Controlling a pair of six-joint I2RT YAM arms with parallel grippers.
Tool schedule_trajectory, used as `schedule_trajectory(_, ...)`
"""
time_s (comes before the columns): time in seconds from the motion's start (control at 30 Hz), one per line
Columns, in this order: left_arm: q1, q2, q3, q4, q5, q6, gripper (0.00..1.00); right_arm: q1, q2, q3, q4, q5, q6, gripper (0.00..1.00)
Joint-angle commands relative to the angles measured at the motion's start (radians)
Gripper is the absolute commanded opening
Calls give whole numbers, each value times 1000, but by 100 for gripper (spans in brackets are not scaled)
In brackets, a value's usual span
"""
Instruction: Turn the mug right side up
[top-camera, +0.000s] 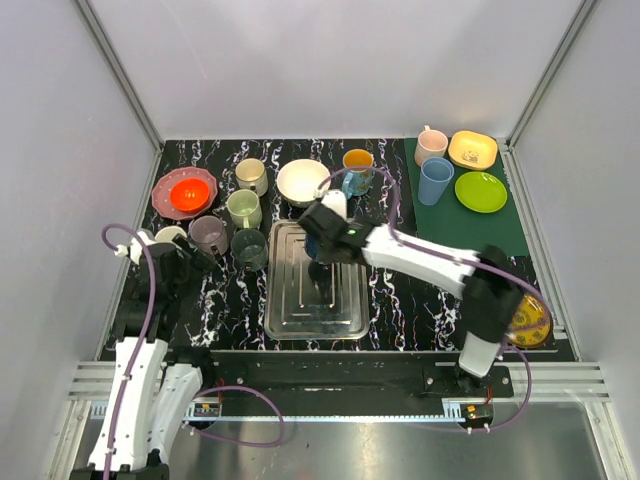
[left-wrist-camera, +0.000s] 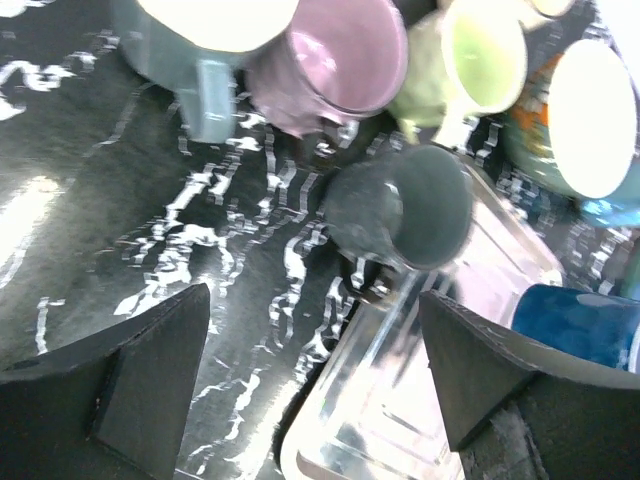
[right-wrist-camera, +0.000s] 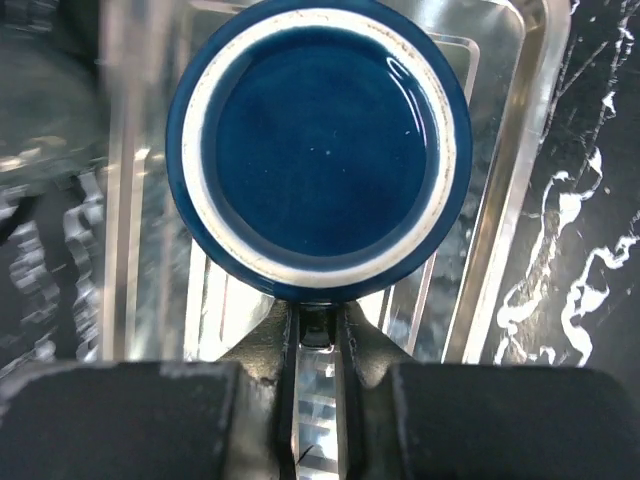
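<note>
The right claw (right-wrist-camera: 318, 335) is pinching tight on what looks like the handle of the blue mug (right-wrist-camera: 322, 150). The mug is sitting at the metal tray (right-wrist-camera: 490, 250) with its pale-ringed base facing the wrist camera, so the grasp seems made and the turning not yet done. The next move is calling for a lift clear of the tray and a half roll of the wrist, while the left claw (left-wrist-camera: 315, 390) is hanging wide open over the dark surface (left-wrist-camera: 100, 200).

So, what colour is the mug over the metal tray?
The mug is dark blue with a whitish ring; clearest in the right wrist view.
</note>
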Motion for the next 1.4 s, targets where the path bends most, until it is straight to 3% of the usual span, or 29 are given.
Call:
schedule_trajectory(0.0,-11,-82,54,95,213,24,87,-24,-360,-103,211,-76,29,0)
schedule_trajectory(0.13,-25,-97,31,223,552,-23,93,-91,-584,-343,527,-377,104,0)
schedule_trajectory(0.17,-26,-99,-16,342,708,-84,94,-128,-645,-371,572,-410,127,0)
schedule_trajectory(0.23,-37,-105,-61,459,806,-148,98,-154,-687,-426,702,-548,170,0)
schedule_trajectory(0.4,-61,-100,-118,806,965,-270,99,-205,-764,-492,888,-712,225,0)
schedule_trajectory(0.53,-184,-51,-152,1080,942,-324,99,-243,-762,-557,1085,-789,311,0)
schedule_trajectory(0.57,-221,-34,-168,1218,918,-343,99,-246,-747,-563,1109,-801,320,0)
schedule_trajectory(0.67,-371,112,-115,1226,866,-285,98,-256,-729,-577,1182,-823,357,0)
schedule_trajectory(0.77,-478,206,-104,1293,844,-280,87,-259,-727,-588,1222,-824,369,0)
schedule_trajectory(1.0,-511,288,-84,1405,795,-284,81,-265,-753,-612,1231,-826,356,0)
schedule_trajectory(1.17,-509,346,-103,1618,719,-384,73,-266,-758,-649,1275,-840,376,0)
schedule_trajectory(1.37,-512,441,-112,1797,679,-476,46,-266,-761,-686,1312,-844,394,0)
